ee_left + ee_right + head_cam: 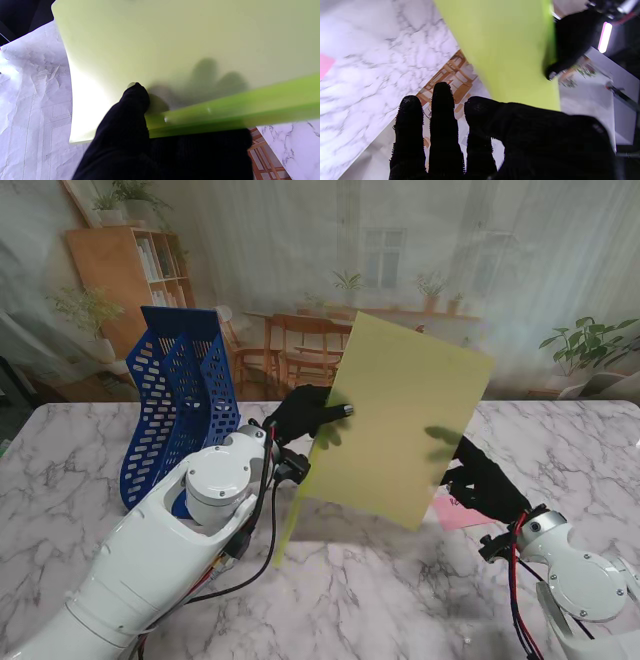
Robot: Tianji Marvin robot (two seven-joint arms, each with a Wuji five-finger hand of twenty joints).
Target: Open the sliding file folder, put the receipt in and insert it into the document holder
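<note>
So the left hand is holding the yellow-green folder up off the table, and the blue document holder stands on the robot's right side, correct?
Not quite. The blue document holder stands on the robot's left side, beside the left arm, as the stand view shows. The rest holds: the left hand is holding the yellow-green folder up off the table.

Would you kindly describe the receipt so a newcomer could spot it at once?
Start at the marble table and look to its right side, by the right hand. The receipt lies flat there, partly hidden under the raised green folder; it is the only pink thing.
</note>
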